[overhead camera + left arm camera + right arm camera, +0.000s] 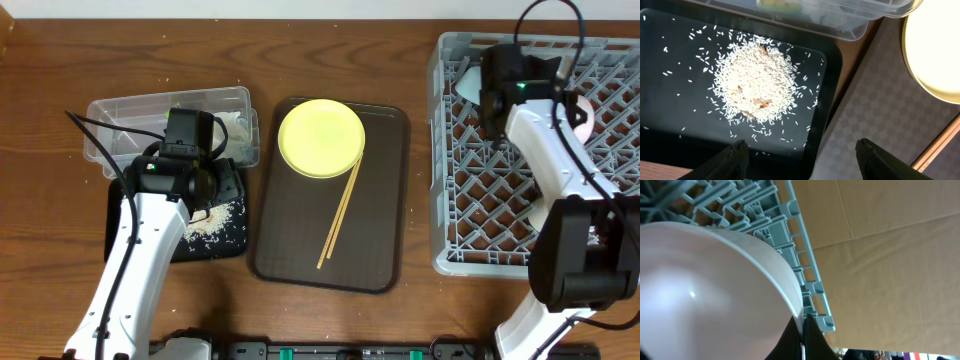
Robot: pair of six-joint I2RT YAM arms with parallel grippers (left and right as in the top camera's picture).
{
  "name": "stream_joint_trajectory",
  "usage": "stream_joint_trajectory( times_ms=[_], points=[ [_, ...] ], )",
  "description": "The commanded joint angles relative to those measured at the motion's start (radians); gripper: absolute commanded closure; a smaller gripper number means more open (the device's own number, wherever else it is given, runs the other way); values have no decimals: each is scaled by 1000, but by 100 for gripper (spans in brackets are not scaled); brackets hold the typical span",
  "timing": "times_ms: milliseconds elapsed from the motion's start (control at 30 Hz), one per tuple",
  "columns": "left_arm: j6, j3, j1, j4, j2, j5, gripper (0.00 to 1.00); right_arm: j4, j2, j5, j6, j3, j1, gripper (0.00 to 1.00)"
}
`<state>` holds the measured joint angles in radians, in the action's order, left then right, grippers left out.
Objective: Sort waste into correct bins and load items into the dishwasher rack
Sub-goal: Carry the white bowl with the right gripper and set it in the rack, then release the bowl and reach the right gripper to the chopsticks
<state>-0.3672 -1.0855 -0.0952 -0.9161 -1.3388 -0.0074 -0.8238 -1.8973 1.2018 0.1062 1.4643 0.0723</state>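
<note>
The chopsticks are lying slantwise on the brown tray, reaching the yellow plate beyond. Leftward, the left end effector is hovering, spread wide, over rice heaped in the black tray, with the clear tub behind. Far right, the right end effector is pinching the white bowl by its rim inside the rack.

Left fingers spread wide, pointing down; right fingers pinched together.

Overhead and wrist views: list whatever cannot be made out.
Clear tub contents: overhead, left arm partly covers them; left wrist, top edge cuts it.
White bowl: overhead, right arm hides most.
Rack interior: right wrist, bowl blocks it.
Right fingers: bottom edge cuts them.
</note>
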Motion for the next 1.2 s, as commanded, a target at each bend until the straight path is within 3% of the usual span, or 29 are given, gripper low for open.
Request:
stream_joint_trajectory(
  times_ms=[0,267,433,567,900,1033,1100,1167],
  points=[
    [-9,-10,0,-3,5,-20,28,-4,-29,-32,28,-2,42,99],
    [-9,-10,0,-3,5,-20,28,-45,-29,-49,71,-2,110,99],
    [-9,-10,0,-3,5,-20,28,-136,-28,-174,192,-2,133,83],
    [-9,-10,0,-3,5,-20,28,-218,-27,-293,344,-2,134,80],
    [-9,-10,0,-3,5,-20,28,-240,53,-451,350,1,134,59],
    [-9,-10,0,-3,5,-20,28,-210,163,-537,350,2,134,44],
    [-9,-10,0,-4,5,-20,28,-181,229,-618,349,2,132,29],
    [-9,-10,0,-4,5,-20,28,-153,280,-718,327,2,131,22]
  ],
)
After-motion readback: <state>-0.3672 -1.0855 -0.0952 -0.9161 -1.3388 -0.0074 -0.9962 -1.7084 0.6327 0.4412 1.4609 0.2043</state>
